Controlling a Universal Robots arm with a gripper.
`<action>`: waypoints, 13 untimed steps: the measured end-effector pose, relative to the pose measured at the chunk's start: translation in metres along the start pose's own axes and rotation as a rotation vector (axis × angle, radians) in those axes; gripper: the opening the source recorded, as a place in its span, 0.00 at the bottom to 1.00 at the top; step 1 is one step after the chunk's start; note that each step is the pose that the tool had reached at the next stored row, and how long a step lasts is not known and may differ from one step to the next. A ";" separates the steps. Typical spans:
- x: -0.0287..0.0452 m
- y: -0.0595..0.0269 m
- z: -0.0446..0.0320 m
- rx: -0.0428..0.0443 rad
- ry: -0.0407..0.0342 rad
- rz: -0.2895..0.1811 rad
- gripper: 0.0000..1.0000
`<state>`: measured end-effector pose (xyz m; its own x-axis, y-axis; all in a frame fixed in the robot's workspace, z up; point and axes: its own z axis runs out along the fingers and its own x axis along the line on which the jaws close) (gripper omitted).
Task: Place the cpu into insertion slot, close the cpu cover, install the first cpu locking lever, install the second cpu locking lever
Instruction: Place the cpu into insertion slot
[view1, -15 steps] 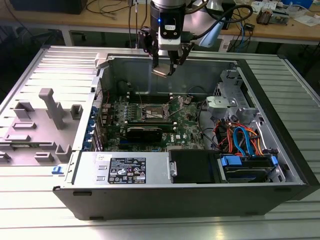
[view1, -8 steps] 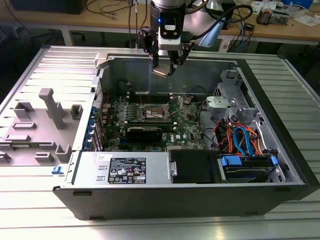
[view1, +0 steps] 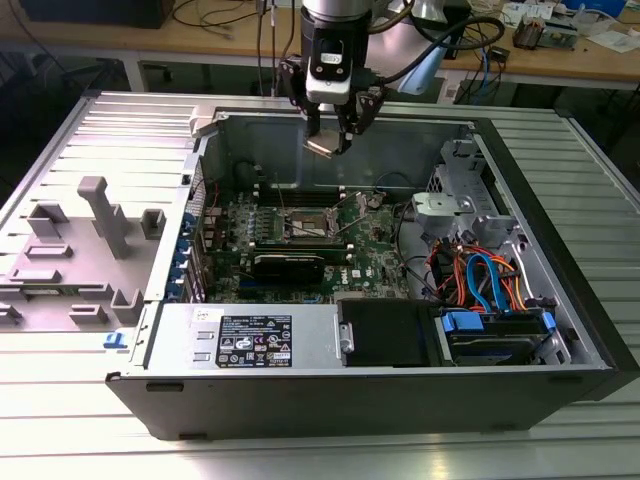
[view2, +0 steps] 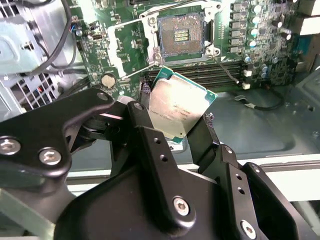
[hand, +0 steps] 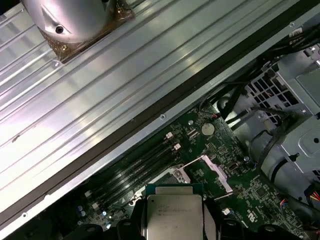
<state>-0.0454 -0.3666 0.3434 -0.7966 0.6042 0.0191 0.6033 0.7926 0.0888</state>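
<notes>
My gripper (view1: 328, 140) hangs above the open computer case, shut on the cpu (view1: 325, 146), a flat square chip with a silvery top and a green edge. In both wrist views the black fingers clamp two opposite edges of the cpu (view2: 176, 107) (hand: 172, 215), which is tilted. Below it, on the green board, the insertion slot (view1: 308, 222) (view2: 181, 35) lies bare, its dark contact field showing. The cpu cover (view2: 127, 42) (hand: 216, 172) stands swung open beside the slot. The chip is well above the slot and apart from it.
Long black memory sticks (view2: 220, 75) run beside the slot. A black card (view1: 288, 265) lies towards the front, with a power supply (view1: 250, 340), a drive cage (view1: 455, 215) and coloured cables (view1: 485, 280) around it. Case walls (view1: 400, 145) ring the board. A grey fixture (view1: 95, 225) stands outside.
</notes>
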 end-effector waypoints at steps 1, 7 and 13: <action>0.0000 0.0000 0.0003 -0.0001 -0.0009 0.010 0.54; -0.0013 0.0009 0.0008 0.0044 -0.0063 0.027 0.54; -0.0016 0.0009 0.0027 0.0032 -0.0137 0.113 0.54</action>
<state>-0.0435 -0.3666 0.3408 -0.7232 0.6905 0.0152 0.6891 0.7199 0.0837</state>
